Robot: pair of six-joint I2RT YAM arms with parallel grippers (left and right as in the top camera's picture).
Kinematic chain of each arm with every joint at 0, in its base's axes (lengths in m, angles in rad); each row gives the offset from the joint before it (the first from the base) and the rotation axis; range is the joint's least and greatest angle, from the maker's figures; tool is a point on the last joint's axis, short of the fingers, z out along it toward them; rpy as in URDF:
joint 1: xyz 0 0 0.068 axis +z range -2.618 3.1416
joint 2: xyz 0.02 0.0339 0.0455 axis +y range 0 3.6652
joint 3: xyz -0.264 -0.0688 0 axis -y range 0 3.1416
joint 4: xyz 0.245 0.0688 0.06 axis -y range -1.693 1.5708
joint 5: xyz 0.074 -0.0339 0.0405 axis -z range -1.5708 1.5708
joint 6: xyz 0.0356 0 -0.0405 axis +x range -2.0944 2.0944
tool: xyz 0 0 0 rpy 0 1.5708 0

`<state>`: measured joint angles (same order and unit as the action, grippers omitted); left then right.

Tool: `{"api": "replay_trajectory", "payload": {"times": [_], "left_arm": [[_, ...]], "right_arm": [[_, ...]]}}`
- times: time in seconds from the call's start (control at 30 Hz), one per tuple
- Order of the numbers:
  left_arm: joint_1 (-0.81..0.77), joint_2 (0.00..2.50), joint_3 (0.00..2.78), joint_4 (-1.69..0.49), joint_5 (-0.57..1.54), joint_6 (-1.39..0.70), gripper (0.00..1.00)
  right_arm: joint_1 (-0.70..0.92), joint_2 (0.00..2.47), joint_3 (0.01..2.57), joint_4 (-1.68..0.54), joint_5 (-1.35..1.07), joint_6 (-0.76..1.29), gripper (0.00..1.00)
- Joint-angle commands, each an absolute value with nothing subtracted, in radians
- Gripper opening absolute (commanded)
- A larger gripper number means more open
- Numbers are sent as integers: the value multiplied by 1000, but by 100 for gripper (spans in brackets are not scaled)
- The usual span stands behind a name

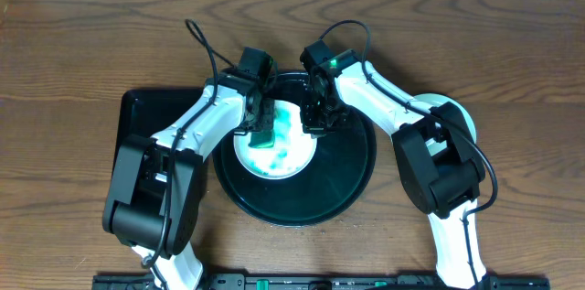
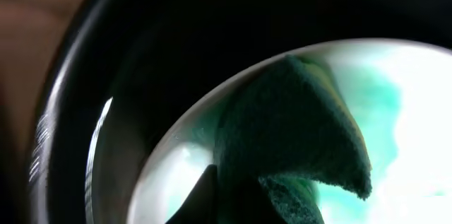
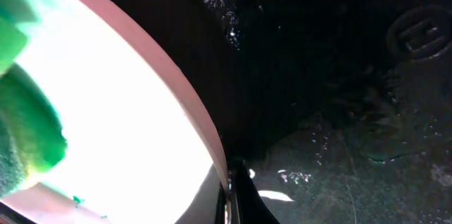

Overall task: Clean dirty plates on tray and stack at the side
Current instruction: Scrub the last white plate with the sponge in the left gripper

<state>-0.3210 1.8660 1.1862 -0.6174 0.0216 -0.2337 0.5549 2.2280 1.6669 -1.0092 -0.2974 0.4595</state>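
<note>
A white plate [image 1: 279,148] smeared with green lies in the round black tray [image 1: 352,176]. My left gripper [image 1: 261,130] is shut on a green sponge [image 1: 264,132] and presses it on the plate's left part; the sponge fills the left wrist view [image 2: 289,132] over the plate [image 2: 402,97]. My right gripper [image 1: 313,121] is shut on the plate's right rim [image 3: 205,132], one finger above and one below it [image 3: 229,196]. A clean white plate [image 1: 462,116] lies on the table at the right, partly hidden by my right arm.
A rectangular black tray [image 1: 146,112] lies at the left, under my left arm. Both arms cross over the round tray's rim. Bare wooden table [image 1: 82,43] surrounds the trays. The tray floor in the right wrist view [image 3: 339,111] is wet and speckled.
</note>
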Motion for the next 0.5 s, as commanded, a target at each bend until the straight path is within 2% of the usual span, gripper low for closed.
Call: {"api": "replay_trajectory", "payload": {"times": [0.0, 0.1, 0.3, 0.47], "left_arm": [[-292, 1890, 1169, -725, -98, -326, 7], [-292, 1890, 1169, -799, 51, -263, 7], [-292, 1890, 1169, -827, 602, 146, 7], [-291, 1890, 1169, -746, 628, 149, 7]], "right_arm": [[553, 2263, 1658, -1016, -244, 463, 1], [553, 2263, 1658, -1016, -244, 463, 1], [553, 2263, 1658, -1013, -244, 455, 1], [553, 2263, 1658, -1014, -244, 455, 1]]}}
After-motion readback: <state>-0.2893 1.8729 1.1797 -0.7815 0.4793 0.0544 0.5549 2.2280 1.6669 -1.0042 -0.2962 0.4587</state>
